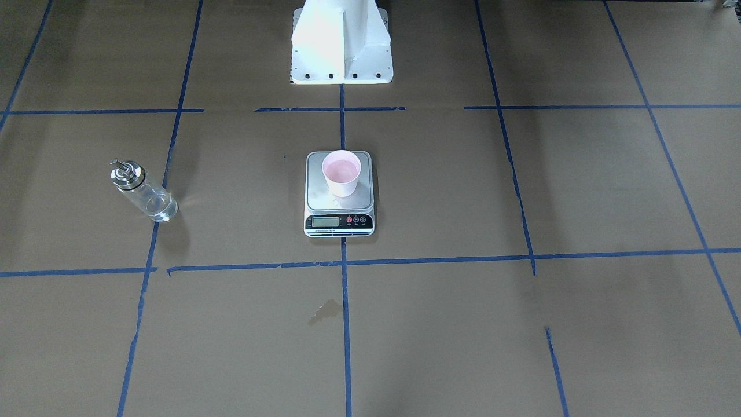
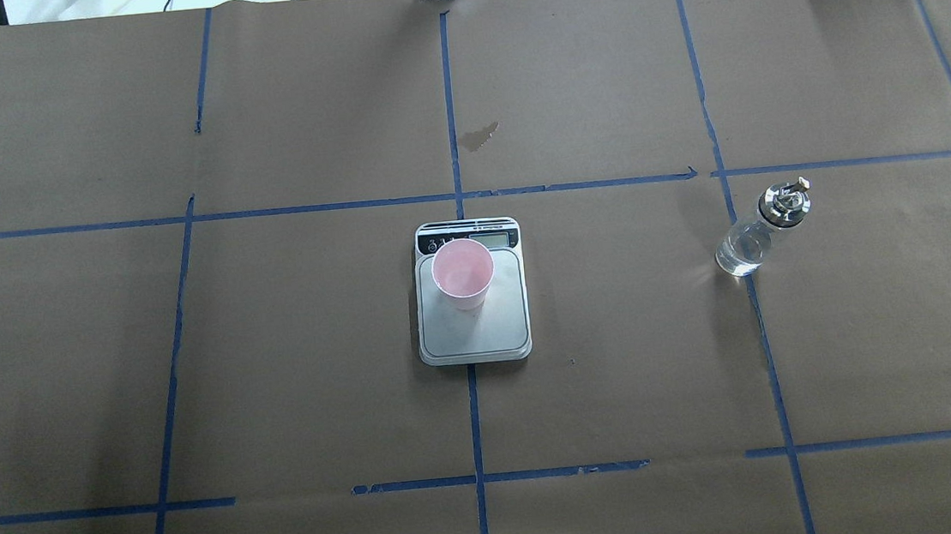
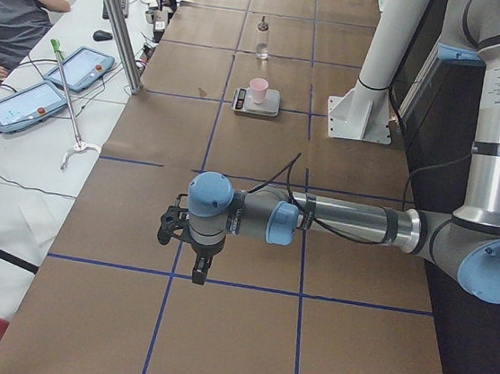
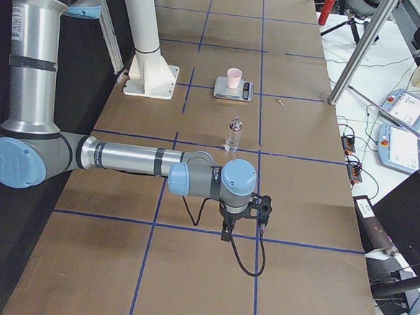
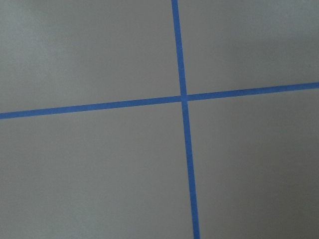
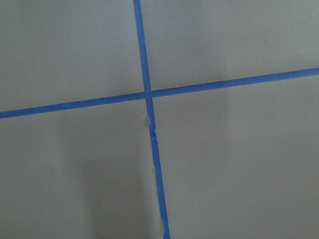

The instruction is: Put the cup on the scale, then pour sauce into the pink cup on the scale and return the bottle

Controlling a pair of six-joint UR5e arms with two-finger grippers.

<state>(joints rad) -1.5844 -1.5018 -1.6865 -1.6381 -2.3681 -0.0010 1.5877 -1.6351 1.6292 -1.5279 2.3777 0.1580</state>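
Observation:
The pink cup (image 1: 341,172) stands upright on the scale (image 1: 324,200) at the middle of the table, toward the platform's display end (image 2: 463,272). The bottle (image 1: 143,191) stands upright on the paper, apart from the scale on the robot's right side (image 2: 761,229), with clear sauce in its lower part. The left gripper (image 3: 198,267) hangs over the table's left end, far from the scale. The right gripper (image 4: 226,229) hangs over the right end, nearer than the bottle (image 4: 234,135). Each shows only in a side view, so I cannot tell whether it is open or shut. Both wrist views show only taped paper.
Brown paper with a blue tape grid covers the table. The white robot pedestal (image 1: 341,46) stands behind the scale. A small dark stain (image 1: 327,310) marks the paper on the operators' side. Tablets (image 3: 83,67) and an operator (image 3: 13,7) are beside the table.

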